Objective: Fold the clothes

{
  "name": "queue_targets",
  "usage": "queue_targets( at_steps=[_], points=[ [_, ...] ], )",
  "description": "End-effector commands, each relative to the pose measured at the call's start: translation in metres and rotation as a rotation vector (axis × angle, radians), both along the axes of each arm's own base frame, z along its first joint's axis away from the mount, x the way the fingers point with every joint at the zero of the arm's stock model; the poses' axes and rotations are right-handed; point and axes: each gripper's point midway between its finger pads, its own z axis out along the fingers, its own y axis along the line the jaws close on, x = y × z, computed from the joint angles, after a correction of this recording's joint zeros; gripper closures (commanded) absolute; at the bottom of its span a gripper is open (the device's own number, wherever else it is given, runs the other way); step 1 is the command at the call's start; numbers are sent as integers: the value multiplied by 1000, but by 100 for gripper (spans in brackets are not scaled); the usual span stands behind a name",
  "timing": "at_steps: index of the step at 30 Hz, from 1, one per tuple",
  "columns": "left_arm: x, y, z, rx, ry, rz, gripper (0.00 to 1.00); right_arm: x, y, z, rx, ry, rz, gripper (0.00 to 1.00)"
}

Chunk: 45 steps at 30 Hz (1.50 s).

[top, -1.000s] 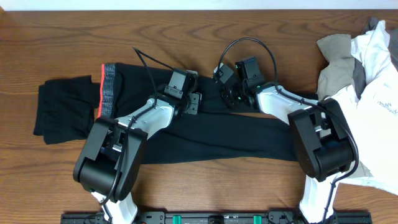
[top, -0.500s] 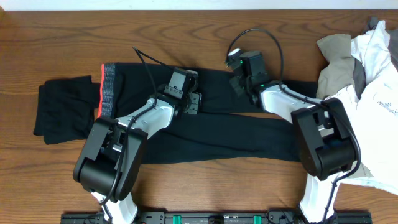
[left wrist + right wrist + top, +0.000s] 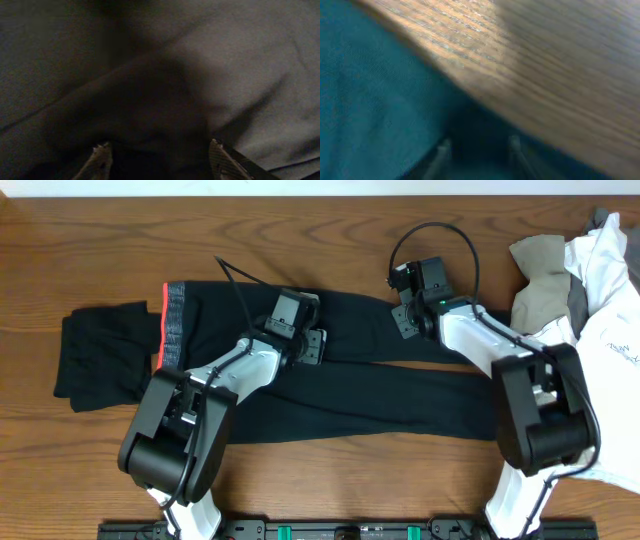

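Across the brown wooden worktop (image 3: 100, 240): long dark navy trousers (image 3: 400, 395) lie flat, long axis left to right.
Grey, red-edged waistband (image 3: 175, 320): points left; the legs run right.
Left pincer (image 3: 160, 161): jaws apart over the trousers' cloth, nothing visibly pinched.
Right pincer (image 3: 478, 152): jaws partly apart at the trousers' far edge, holding nothing.

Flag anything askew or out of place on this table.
The navy trousers lie unfolded, their legs splayed so a wedge of table shows between them. White and khaki clothes sit crumpled in a heap at the right edge.
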Motion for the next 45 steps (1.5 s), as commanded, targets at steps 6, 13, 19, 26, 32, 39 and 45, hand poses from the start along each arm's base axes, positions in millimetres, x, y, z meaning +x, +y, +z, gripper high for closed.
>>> queue_targets(
  at_steps=[6, 13, 19, 26, 32, 39, 45],
  points=[
    [-9, 20, 31, 91, -45, -4, 19, 9, -21, 129, 125, -233, -123, 19],
    [-35, 52, 114, 69, -112, 47, 2, -53, -40, 168, 113, -155, -144, 1],
    [-78, 107, 150, 78, -64, 175, 2, -112, -53, 151, 140, 69, -316, 1],
    [-134, 174, 139, 27, 176, 598, 2, -165, -63, 125, 181, 297, -643, 1],
    [-170, 208, 111, 16, 334, 842, 2, -182, -65, 105, 171, 342, -731, 1],
    [-195, 228, 81, -5, 423, 1026, 2, -198, -66, 81, 135, 395, -730, 1],
    [-205, 246, 63, -47, 436, 1187, 2, -204, -67, 75, 124, 415, -732, 1]
  ],
)
